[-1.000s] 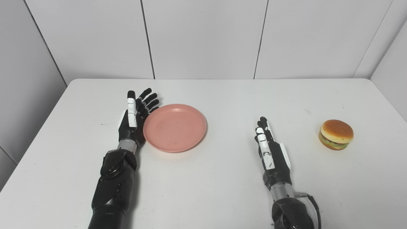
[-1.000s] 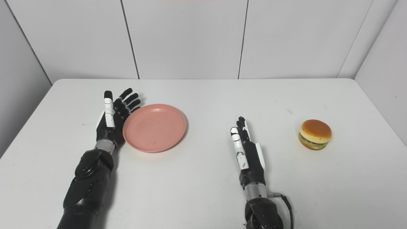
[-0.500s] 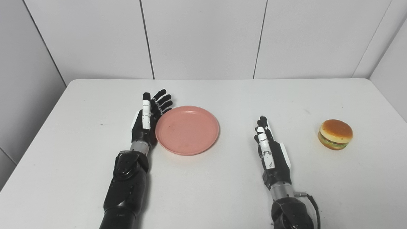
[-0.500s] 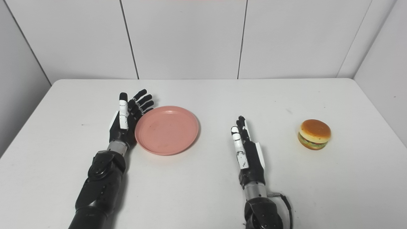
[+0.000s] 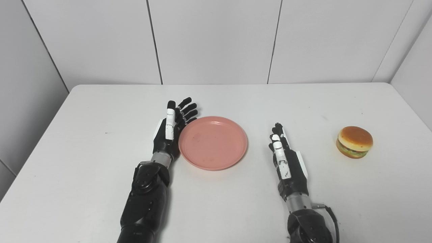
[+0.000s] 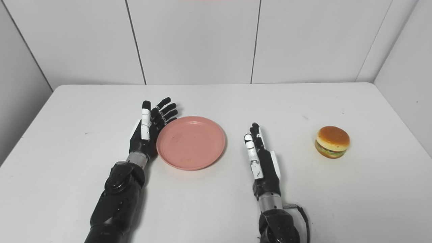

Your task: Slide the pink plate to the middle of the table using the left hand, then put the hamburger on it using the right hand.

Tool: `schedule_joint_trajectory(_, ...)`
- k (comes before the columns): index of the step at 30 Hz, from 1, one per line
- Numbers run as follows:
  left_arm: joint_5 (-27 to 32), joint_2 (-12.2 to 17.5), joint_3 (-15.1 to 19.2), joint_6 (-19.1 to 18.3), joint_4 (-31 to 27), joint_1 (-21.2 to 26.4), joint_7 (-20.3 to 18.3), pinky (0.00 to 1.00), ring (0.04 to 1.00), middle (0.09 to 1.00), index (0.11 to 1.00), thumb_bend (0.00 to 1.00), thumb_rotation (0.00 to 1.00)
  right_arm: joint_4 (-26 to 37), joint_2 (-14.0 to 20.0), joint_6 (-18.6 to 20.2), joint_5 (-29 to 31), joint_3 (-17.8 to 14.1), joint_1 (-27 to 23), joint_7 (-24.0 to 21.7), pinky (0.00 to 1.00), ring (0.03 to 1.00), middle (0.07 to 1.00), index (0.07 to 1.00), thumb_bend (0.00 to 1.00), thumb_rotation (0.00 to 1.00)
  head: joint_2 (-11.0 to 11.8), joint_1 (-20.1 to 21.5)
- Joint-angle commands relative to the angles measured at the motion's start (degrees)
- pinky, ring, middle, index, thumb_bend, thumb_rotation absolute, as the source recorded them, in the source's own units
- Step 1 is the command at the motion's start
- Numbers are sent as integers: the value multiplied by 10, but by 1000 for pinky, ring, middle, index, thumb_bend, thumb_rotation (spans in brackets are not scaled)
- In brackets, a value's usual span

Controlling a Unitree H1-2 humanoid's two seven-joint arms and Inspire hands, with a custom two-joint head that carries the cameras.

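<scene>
The pink plate (image 5: 213, 142) lies flat on the white table (image 5: 216, 209), a little left of the middle. My left hand (image 5: 171, 130) stands on edge against the plate's left rim, open, fingers spread and pointing away from me. My right hand (image 5: 286, 161) rests open on the table just right of the plate, fingers straight, holding nothing. The hamburger (image 5: 354, 141), a tan bun with green and brown layers, sits upright near the right side, well clear of the right hand.
White wall panels (image 5: 216, 40) close off the table's far edge and both sides. Bare table surface stretches between the right hand and the hamburger, and along the near edge.
My left hand has pushed the pink plate to the right, toward the table's middle. The right hand and the hamburger have stayed where they were.
</scene>
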State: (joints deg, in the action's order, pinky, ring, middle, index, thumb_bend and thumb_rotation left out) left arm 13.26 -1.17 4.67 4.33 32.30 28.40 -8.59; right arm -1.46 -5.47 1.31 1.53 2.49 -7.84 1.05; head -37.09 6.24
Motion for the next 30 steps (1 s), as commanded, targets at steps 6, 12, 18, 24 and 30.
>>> schedule_joint_trajectory(6,-8,-8,-11,-11,-11,2,0,870,867,846,831,904,1000,19,-2,-10,-1,2,-19,-3,1000,1000,1000,1000,572,931,0,0)
schedule_joint_trajectory(12,-16,-12,-15,-9,-11,0,3,854,861,849,835,917,1000,20,-2,-11,-1,3,-19,-3,1000,1000,1000,1000,579,920,-1,2)
schedule_joint_trajectory(18,-15,-14,-16,-5,-6,0,-4,874,873,857,844,915,1000,15,-3,-16,-2,3,-20,-3,1000,1000,1000,1000,570,920,0,4)
schedule_joint_trajectory(24,-15,-14,-18,-4,-5,0,-7,873,871,854,844,902,1000,15,-4,-13,1,1,-21,-3,1000,1000,1000,1000,580,909,0,5)
schedule_joint_trajectory(30,-13,-18,-18,-2,-4,-1,-8,868,872,856,848,896,1000,14,-3,-14,-12,5,-19,3,1000,1000,1000,1000,586,934,1,7)
